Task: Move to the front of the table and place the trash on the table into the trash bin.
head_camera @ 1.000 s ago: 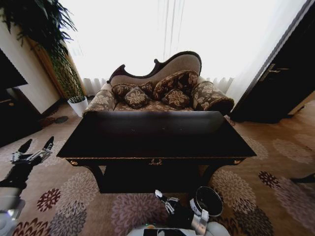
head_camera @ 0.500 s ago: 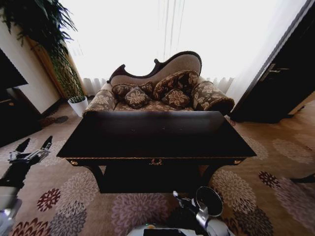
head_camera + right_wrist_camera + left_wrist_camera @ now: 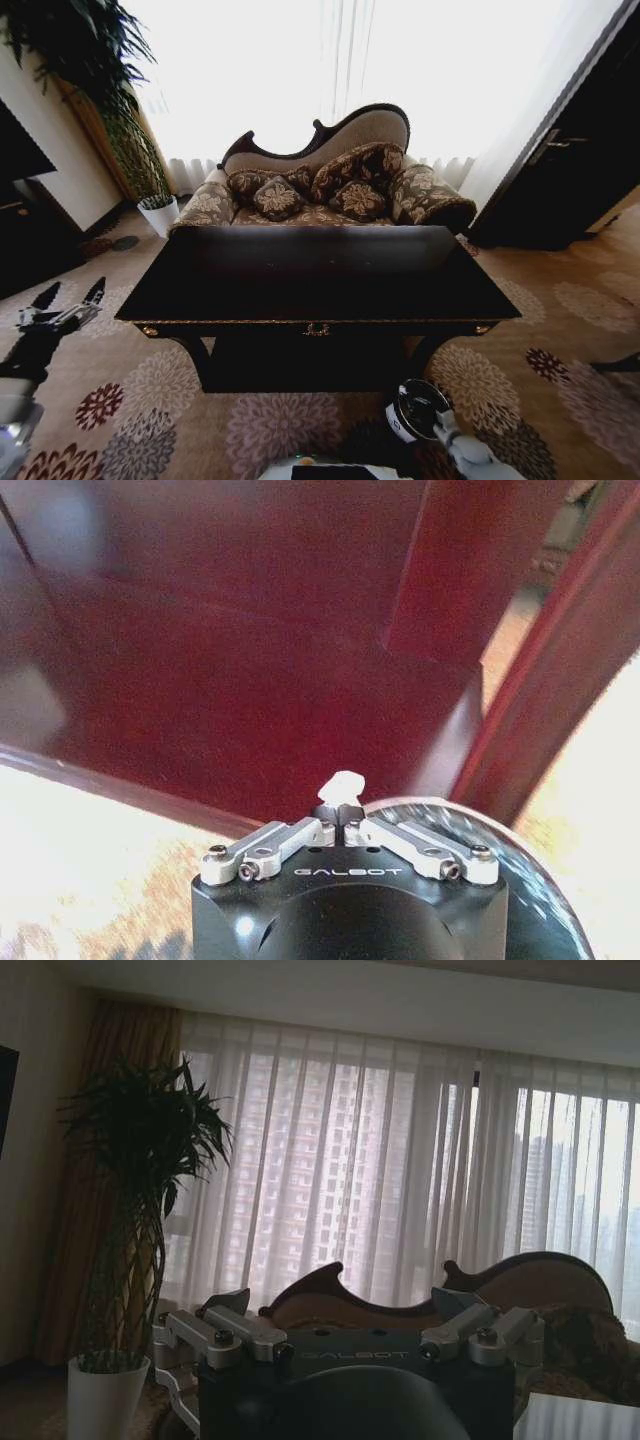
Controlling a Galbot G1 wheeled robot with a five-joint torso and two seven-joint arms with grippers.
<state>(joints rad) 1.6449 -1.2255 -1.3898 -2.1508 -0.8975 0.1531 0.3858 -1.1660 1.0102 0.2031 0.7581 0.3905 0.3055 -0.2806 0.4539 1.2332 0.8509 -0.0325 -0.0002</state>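
The dark glossy table [image 3: 320, 285] stands straight ahead, its gold trim facing me. Below its front edge, on the carpet, sits the round black trash bin [image 3: 420, 410] with a white label. My right arm [image 3: 468, 455] reaches in beside the bin from the lower right. In the right wrist view my right gripper [image 3: 340, 808] is shut on a small white paper scrap [image 3: 343, 783], held over the bin's rim [image 3: 505, 832] with the table's wood [image 3: 220, 650] behind. My left gripper [image 3: 68, 305] hangs open off the table's left end, holding nothing.
A patterned sofa [image 3: 330, 190] with cushions stands behind the table. A tall plant in a white pot [image 3: 158, 212] is at the back left and a dark door [image 3: 570, 170] at the right. Flowered carpet [image 3: 560, 370] surrounds the table.
My right gripper has swung from the left of the bin to over it. The left arm has barely moved.
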